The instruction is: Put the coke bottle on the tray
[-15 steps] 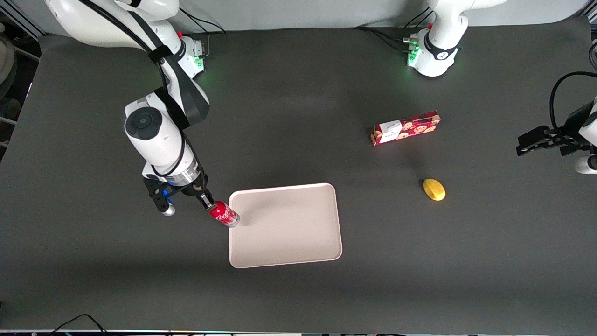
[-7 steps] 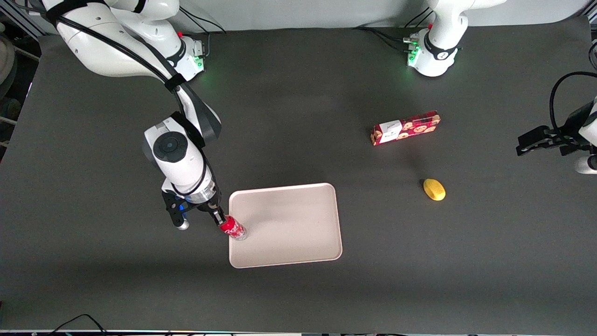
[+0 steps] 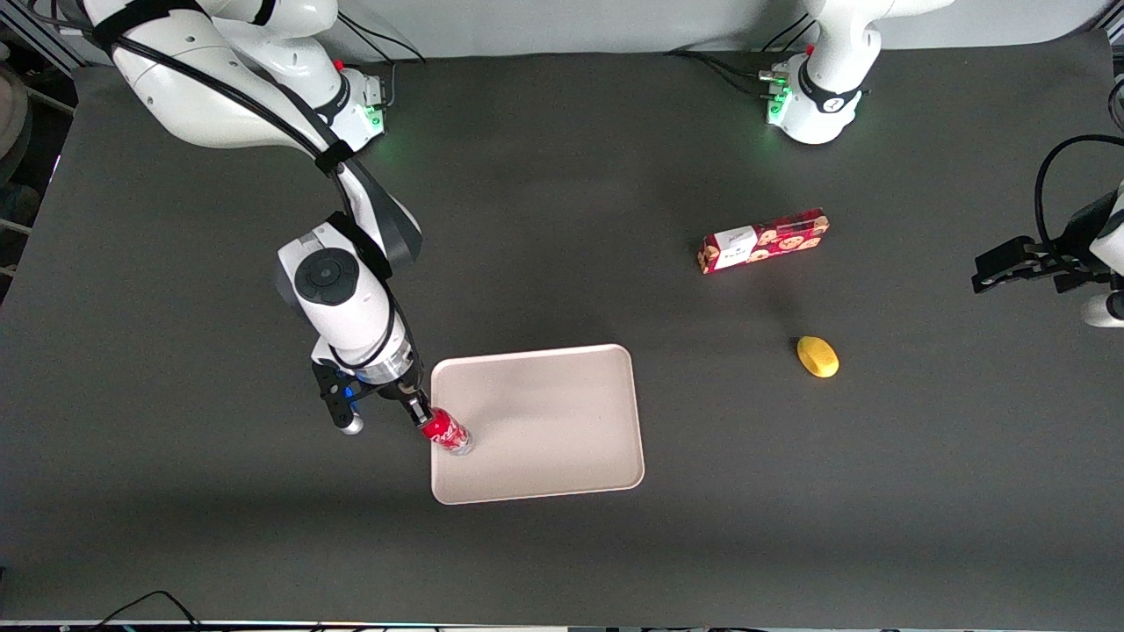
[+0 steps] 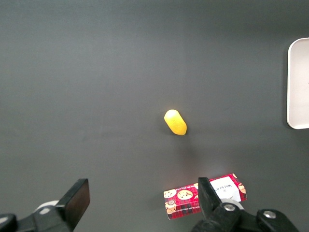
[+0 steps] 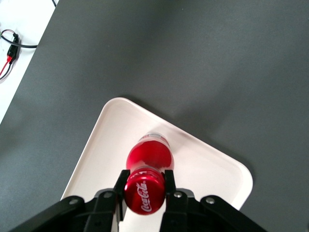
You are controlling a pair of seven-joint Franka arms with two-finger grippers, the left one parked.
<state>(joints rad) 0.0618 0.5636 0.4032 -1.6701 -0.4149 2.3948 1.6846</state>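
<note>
The coke bottle (image 3: 447, 432) was held at its neck by the gripper (image 3: 416, 410), the two fingers clamped just under the red cap, and was positioned over the edge of the tray (image 3: 562, 439) nearest the working arm. The pick-up was therefore judged complete and the carry nearly so. What appeared to remain was the lowering or settling of the bottle onto the tray floor, the release of the fingers, and the withdrawal of the arm. Whether the silvery base was already resting on the tray could not be determined; it seemed close to or at the surface.

From the front view, the placement relative to the whole table was given: the bottle was seen just inside the tray's rim, with most of the tray's flat area bare, toward the parked arm's end. A red patterned box (image 3: 763, 240) and a small yellow object (image 3: 817, 356) were shown well apart from the tray, toward the parked arm's end of the table.

By the right wrist view, the grasp itself was shown, which the front view left unclear: the coke bottle (image 5: 148, 169) was seen from above its cap, pinched between the fingers of the gripper (image 5: 144, 186), with the pale tray (image 5: 111, 140) directly beneath it.

In the left wrist view, only the box (image 4: 205, 195), the yellow object (image 4: 175, 122) and one end of the tray (image 4: 298, 87) were shown; the bottle was not included.
</note>
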